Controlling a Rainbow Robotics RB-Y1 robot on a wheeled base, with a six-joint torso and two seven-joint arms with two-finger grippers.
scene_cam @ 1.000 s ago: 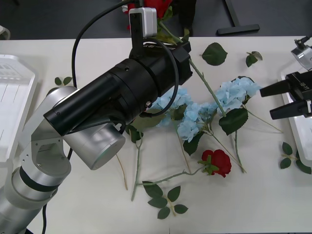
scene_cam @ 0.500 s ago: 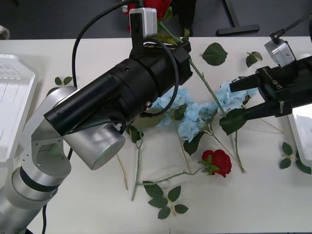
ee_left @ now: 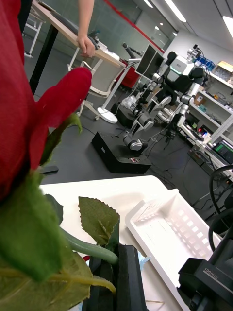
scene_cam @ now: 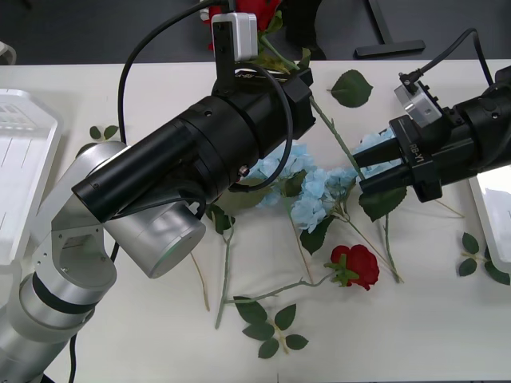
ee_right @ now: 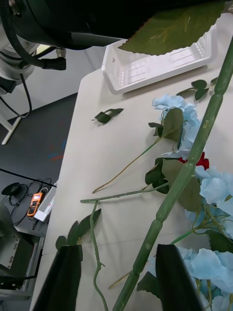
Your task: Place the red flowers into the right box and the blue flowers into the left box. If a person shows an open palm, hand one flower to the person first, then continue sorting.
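My left gripper point(ee_left: 116, 274) is shut on the stem of a red flower point(ee_left: 29, 112), held up over the table's far edge; its bloom point(scene_cam: 259, 9) shows beyond my left arm point(scene_cam: 215, 144). The long stem point(scene_cam: 339, 144) slants down toward the blue flowers point(scene_cam: 315, 183) heaped mid-table. My right gripper point(scene_cam: 361, 171) hovers open over that heap, and a thick green stem point(ee_right: 187, 175) passes between its black fingers point(ee_right: 172, 274). Another red flower point(scene_cam: 357, 266) lies nearer on the table. The left box point(scene_cam: 20, 171) and right box point(scene_cam: 489, 211) sit at the table's sides.
Loose green leaf sprigs point(scene_cam: 271, 327) and single leaves point(scene_cam: 351, 86) lie scattered around the heap. A sprig point(scene_cam: 479, 263) rests beside the right box. The white box point(ee_right: 160, 60) shows beyond the flowers in the right wrist view.
My right gripper has swung left from the right box's edge to over the blue flowers, fingers still open. The left arm and its red flower have not moved.
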